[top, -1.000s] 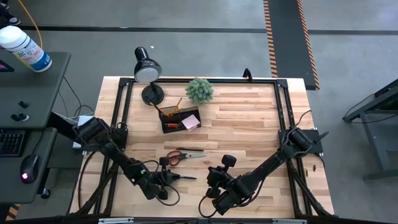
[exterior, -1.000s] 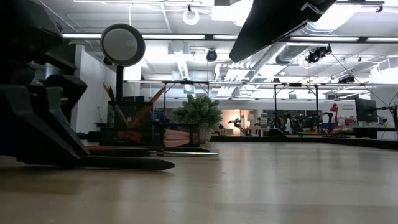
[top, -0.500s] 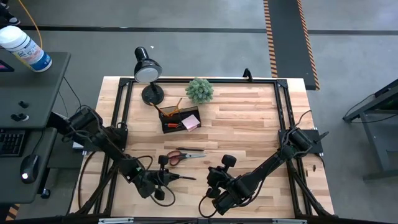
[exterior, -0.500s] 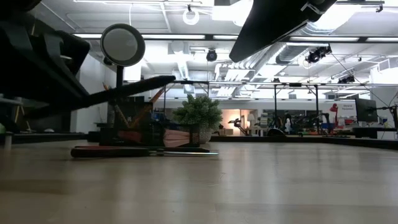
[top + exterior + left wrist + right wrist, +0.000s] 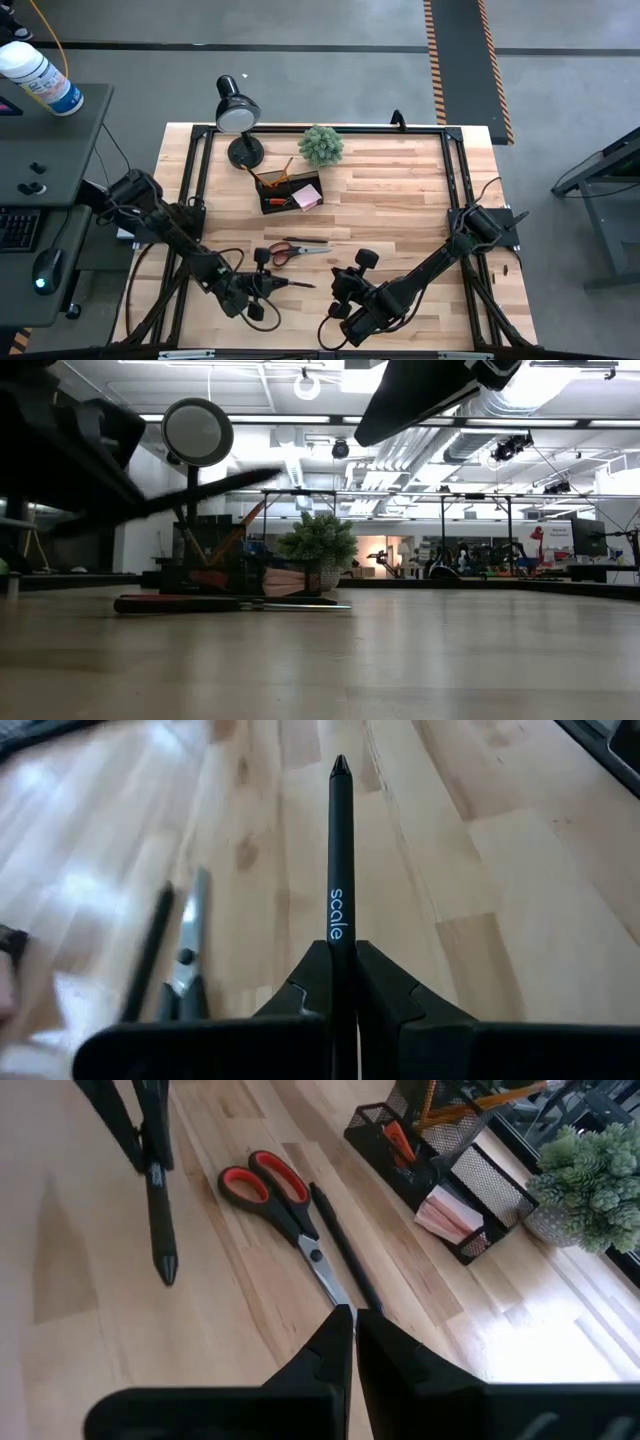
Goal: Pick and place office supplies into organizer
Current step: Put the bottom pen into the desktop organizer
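Over on the left side of the table, near its front edge, the left gripper (image 5: 272, 284) is squeezing a black pen (image 5: 338, 870) tight between its two fingers. In the low view the pen is showing up off the wood, tilted, with its tip sticking out past the fingers. Just behind it, the red-and-black-handled scissors (image 5: 288, 250) are lying flat on the table, and a second dark pen (image 5: 343, 1250) is lying right beside their blades. Farther back, the black organizer (image 5: 290, 192) is sitting near the lamp (image 5: 236, 115) and the green plant (image 5: 321, 145). It is holding orange pencils (image 5: 470, 1100) standing up and a pink notepad (image 5: 306, 196) in one part. To the right of the scissors, the right gripper (image 5: 354, 1318) is hanging over the table with its fingers pressed together and nothing between them.
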